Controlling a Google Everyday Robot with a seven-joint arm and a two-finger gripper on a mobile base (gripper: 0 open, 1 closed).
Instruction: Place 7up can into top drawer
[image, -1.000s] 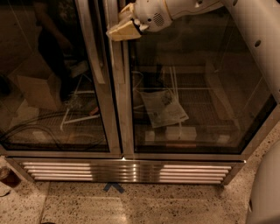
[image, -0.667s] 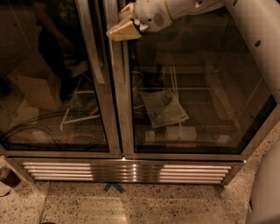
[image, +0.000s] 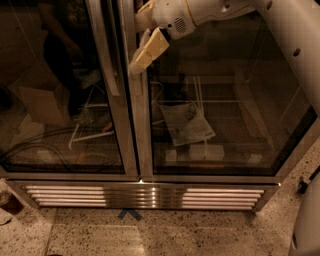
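Gripper has been opened wide, high on the glass-door cooler.
It is held open before the cooler's centre post, nothing gripped; the 7up can cannot be seen.

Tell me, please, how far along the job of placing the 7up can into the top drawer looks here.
Done: nothing visible; neither a can nor a drawer is in view. In hand: the white arm's tan two-finger gripper is high up, in front of the centre post of the steel-framed glass-door cabinet, and no can shows in it. Left: apparently everything, meaning finding the can, grasping it and putting it in the drawer.
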